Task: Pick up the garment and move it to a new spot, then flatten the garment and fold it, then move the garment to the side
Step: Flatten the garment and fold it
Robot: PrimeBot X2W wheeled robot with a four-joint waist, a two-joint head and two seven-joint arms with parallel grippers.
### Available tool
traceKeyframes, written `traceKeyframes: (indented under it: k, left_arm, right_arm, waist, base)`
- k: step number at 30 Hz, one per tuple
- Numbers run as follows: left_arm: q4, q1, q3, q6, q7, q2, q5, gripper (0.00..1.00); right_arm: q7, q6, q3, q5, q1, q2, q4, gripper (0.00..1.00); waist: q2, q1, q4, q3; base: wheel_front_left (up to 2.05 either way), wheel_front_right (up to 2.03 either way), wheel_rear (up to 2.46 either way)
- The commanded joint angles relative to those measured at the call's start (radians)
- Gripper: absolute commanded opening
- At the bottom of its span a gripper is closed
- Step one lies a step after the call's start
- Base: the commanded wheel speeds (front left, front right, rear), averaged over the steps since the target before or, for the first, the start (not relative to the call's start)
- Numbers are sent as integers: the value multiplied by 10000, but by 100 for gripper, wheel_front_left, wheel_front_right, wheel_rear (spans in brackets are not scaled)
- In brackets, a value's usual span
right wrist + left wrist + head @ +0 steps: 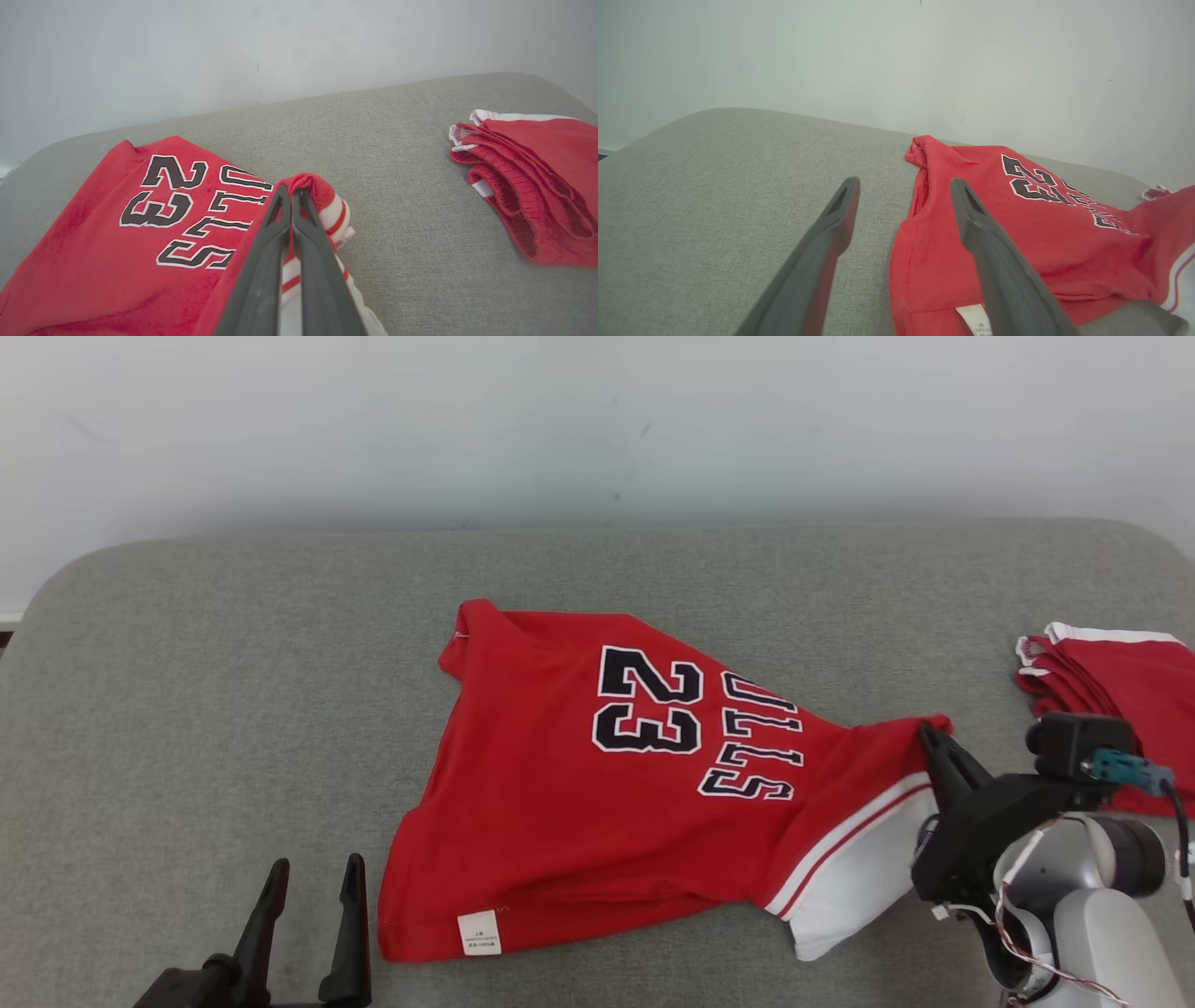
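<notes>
Right gripper (929,739) clenched on a bunched, white-striped edge of the garment (560,803), a soft red jersey with black, white-outlined "23" lettering. The cloth peaks at the fingertips and spreads flat, slightly rumpled, to that gripper's left over the grey coarse-weave padded surface (187,663). Left gripper (316,864) released, long dark tapered fingers spread, the garment's hem with its white label just to its right; a ribbed red pile of cloth (1120,672) lies apart on the right gripper's right.

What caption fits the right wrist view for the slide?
Right tool shut on red jersey at its striped edge; second red garment lies apart on the grey cushion.
</notes>
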Motion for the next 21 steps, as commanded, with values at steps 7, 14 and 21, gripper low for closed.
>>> traceKeyframes:
  k: [7, 14, 21]
  left_arm:
    - [81, -27, 84, -51, -5, 5, 69, 100]
    - [26, 37, 160, -43, -5, 5, 44, 100]
    - [0, 54, 196, -52, -5, 5, 45, 100]
  right_arm:
    - [268, -27, 761, 623, 202, 10, -914, 0]
    - [815, -27, 474, 731, 1444, 14, -2443, 0]
    - [1121, -27, 128, 934, 1975, 17, -2989, 0]
  waist:
    - [-1, -1, 211, -10]
    - [-1, -1, 38, -43]
    - [-1, -1, -82, -8]
  base:
    - [0, 0, 0]
    - [0, 0, 0]
    - [0, 0, 0]
